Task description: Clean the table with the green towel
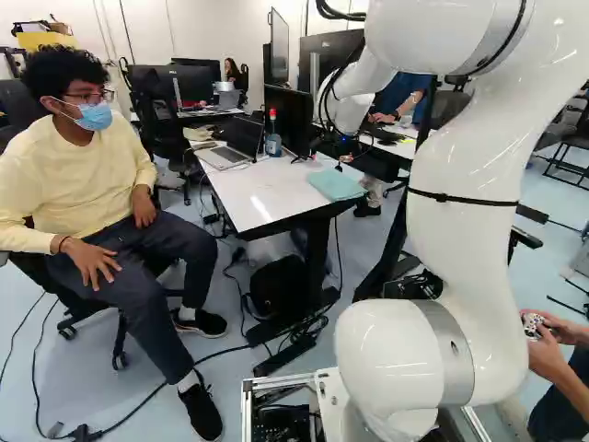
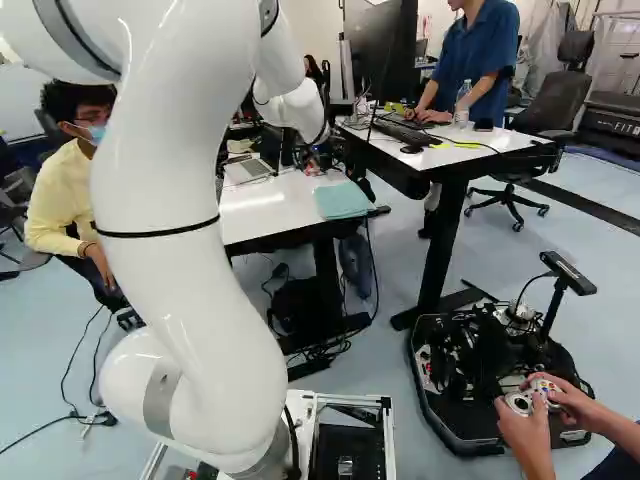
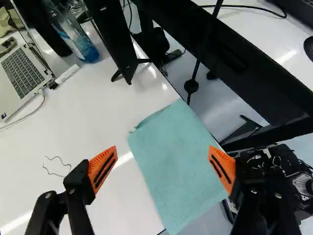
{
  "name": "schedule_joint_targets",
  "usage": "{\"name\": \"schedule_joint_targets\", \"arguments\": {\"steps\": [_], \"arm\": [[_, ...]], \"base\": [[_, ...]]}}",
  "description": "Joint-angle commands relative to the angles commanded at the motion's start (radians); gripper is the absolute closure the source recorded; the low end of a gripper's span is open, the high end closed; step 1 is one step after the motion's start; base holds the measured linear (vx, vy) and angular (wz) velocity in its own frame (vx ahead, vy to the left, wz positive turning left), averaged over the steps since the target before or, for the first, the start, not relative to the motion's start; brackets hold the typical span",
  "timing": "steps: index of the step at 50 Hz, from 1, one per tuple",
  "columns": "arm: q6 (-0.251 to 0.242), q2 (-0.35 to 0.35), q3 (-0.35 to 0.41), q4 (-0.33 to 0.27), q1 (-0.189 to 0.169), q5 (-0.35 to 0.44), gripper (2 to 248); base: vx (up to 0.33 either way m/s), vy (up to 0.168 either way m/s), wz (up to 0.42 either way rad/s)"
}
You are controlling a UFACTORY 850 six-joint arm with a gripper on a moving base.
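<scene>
White tabletop: the green towel lies at its three o'clock in the left base view, beneath my claw, which is spread wide and empty; I'd call this pickup, so lower, pinch it, then wipe

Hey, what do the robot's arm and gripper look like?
The arm is glossy white and rounded, with grey rings at its joints and a thin black band strapped around it. The gripper is black, with two wedge-shaped orange pads marked by dark slots.
</scene>
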Motion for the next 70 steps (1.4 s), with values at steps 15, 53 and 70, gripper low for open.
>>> {"name": "schedule_joint_targets", "arguments": {"steps": [15, 53, 70], "arm": [[0.0, -0.053, -0.06, -0.002, 0.004, 0.0, 3], [0.0, -0.123, -0.055, -0.002, -0.011, 0.047, 3], [0.0, -0.163, -0.062, -0.002, -0.012, 0.108, 3]], "base": [[0.0, 0.0, 0.0], [0.0, 0.0, 0.0], [0.0, 0.0, 0.0]]}}
